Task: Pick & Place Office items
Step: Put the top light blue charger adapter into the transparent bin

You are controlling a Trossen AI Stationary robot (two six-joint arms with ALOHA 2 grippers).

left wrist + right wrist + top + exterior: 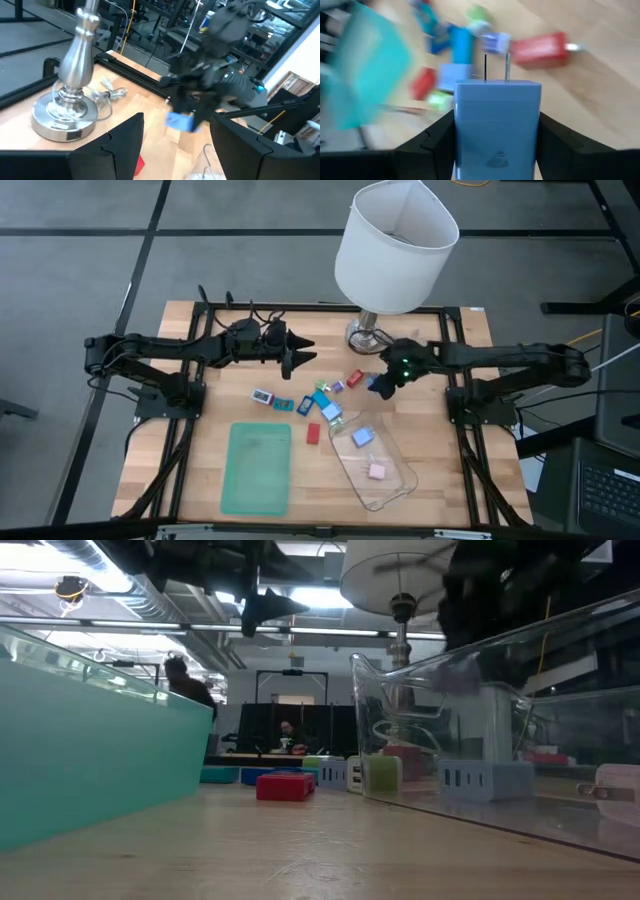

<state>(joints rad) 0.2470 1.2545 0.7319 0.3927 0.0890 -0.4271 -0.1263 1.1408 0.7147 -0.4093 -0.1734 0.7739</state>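
Carry step in hand, by the look of it: right gripper [496, 150] clamped on a light-blue plug adapter [497, 125], fingers pressed to both its sides, prongs pointing away from wrist. In high view, right gripper [385, 383] sits just right of frame centre, adapter [381, 383] a small blue patch at its tip, lifted off table near lamp base [366, 335]. Next move, prob.: swing toward clear tub [392, 480], lower centre-right, already holding a blue piece [362, 437] and a pink piece [377, 471]; calls for clearing tub wall before letting go, and a low drop so adapter doesn't bounce out. Left gripper [303, 357] parked upper centre-left, fingers spread partway, nothing between them; same seen in left wrist view. Remaining small items [315, 402] scattered mid-frame btwn the two arms: red, blue, teal, white-ish bits, one red block [313, 433] just right of green tray [257, 467]. Tray itself bare, lower left of centre. Adapter: boxy, smooth, rounded edges, faint logo on face, two thin metal prongs. Task roughly early-to-mid; most pieces not yet moved.
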